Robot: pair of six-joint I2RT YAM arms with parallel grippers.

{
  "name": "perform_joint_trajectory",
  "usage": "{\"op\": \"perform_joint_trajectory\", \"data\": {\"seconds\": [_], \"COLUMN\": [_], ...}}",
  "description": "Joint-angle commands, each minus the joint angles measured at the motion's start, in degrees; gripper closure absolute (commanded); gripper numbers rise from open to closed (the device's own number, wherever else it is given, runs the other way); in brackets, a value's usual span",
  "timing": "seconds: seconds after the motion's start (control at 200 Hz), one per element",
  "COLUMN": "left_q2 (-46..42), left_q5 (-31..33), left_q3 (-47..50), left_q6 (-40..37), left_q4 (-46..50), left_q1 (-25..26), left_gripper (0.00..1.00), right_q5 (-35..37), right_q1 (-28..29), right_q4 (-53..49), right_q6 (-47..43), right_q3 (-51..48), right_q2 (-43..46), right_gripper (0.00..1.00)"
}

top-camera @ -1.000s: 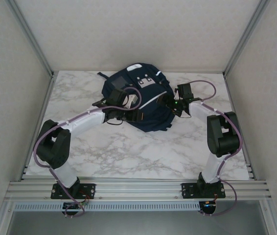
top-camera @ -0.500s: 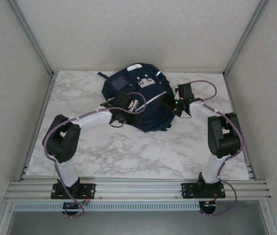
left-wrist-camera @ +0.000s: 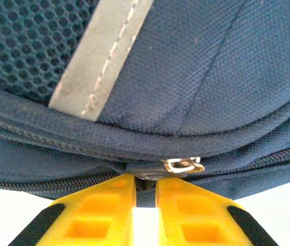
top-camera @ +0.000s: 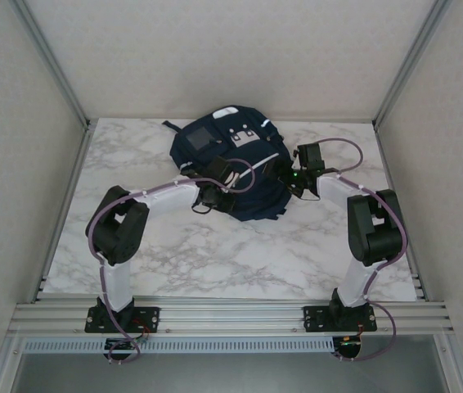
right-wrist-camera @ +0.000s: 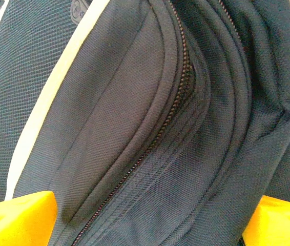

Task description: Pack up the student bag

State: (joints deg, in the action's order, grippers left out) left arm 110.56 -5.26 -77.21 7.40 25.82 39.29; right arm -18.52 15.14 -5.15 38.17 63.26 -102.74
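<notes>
Swung left arm (top-camera: 162,199) in to bag (top-camera: 231,164) at far-middle of desk (top-camera: 174,254), clenching left jaws on zip pull (left-wrist-camera: 182,165); holding right jaws released astride bag side. Zipped, nothing packed: barely begun.

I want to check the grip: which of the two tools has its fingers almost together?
The left tool, pinching the dark zipper pull of the student bag; the right tool holds its fingers wide apart.

The bag (top-camera: 248,195) lies flat at the far middle of the table (top-camera: 133,246): navy, a white stripe (top-camera: 258,164) across it, grey patch (top-camera: 201,137) near the top, the zips (right-wrist-camera: 160,138) I see shut.
</notes>
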Motion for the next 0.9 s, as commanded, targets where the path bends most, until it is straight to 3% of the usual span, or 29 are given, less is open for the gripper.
{"op": "perform_joint_trajectory", "data": {"seconds": [0.0,0.095,0.195,0.28,0.395,0.566,0.676,0.891], "left_q2": [-2.9,-3.4,-3.1,-3.0,-4.1,-7.2,-9.8,-7.2], "left_q5": [0.3,-6.2,-14.7,-17.7,-16.8,-6.8,-3.2,-4.1], "left_q3": [-2.0,-3.2,-4.8,-6.5,-8.3,-9.5,-6.2,-4.1], "left_q6": [0.5,3.5,9.0,12.2,14.2,15.8,19.3,24.6], "left_q4": [-0.3,-0.3,-2.9,-3.8,-2.2,4.2,2.8,0.3], "left_q1": [0.0,0.4,2.6,5.3,5.8,3.4,-0.8,-10.2], "left_gripper": [0.92,0.91,0.79,0.67,0.57,0.49,0.44,0.43], "right_q5": [-3.2,-4.1,-4.1,-3.7,-3.2,-0.9,2.7,7.6], "right_q1": [0.8,1.3,1.9,1.9,2.0,2.5,4.2,8.8], "right_q4": [-1.6,-1.1,-1.3,-1.3,-2.4,-6.3,-10.4,-17.0], "right_q6": [2.0,2.1,1.9,1.9,1.3,1.1,0.4,0.8], "right_q3": [-2.0,-2.4,-2.4,-2.4,-2.4,-2.9,-3.1,-3.0], "right_q2": [-0.1,-0.8,-1.7,-1.8,-0.8,3.2,6.5,11.6], "right_gripper": [0.10,0.10,0.10,0.10,0.09,0.09,0.10,0.11]}}
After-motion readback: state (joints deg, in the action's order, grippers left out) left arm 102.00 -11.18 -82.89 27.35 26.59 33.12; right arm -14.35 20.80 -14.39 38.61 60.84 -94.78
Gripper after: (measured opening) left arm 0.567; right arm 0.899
